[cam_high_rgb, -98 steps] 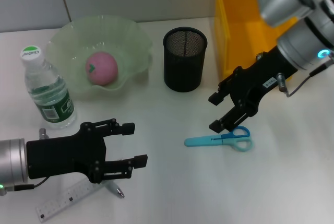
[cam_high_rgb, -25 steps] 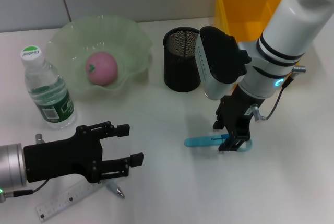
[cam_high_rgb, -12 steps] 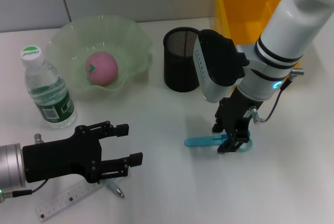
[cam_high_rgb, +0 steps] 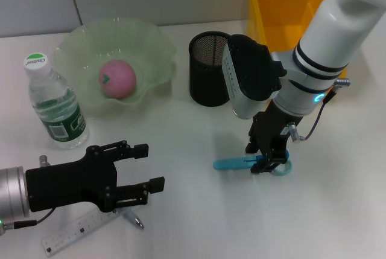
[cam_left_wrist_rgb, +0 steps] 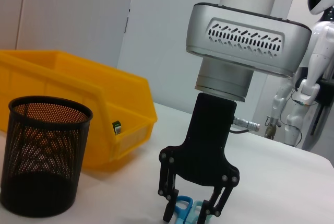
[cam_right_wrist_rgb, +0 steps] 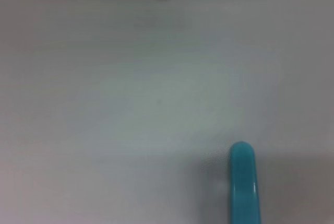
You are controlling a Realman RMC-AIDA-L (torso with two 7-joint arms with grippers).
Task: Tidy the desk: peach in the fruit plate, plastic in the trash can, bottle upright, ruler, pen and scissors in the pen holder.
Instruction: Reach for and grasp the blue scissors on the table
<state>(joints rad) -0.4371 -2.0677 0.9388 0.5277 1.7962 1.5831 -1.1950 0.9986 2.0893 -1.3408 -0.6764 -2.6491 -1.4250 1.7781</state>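
The step in hand is the scissors pickup. The right gripper (cam_high_rgb: 266,157) points straight down over the light-blue plastic-handled scissors (cam_high_rgb: 251,163), which lie flat on the white table (cam_high_rgb: 199,223) toward its right edge, near the black mesh pen holder (cam_high_rgb: 212,69). Its 2 fingers stand slightly apart astride the handle end, not visibly clamped (the left wrist view shows a gap). Next, I judge, it must close, lift, then carry them to the holder. The left gripper (cam_high_rgb: 140,177) hovers open above the clear ruler (cam_high_rgb: 72,233) at the near left corner.
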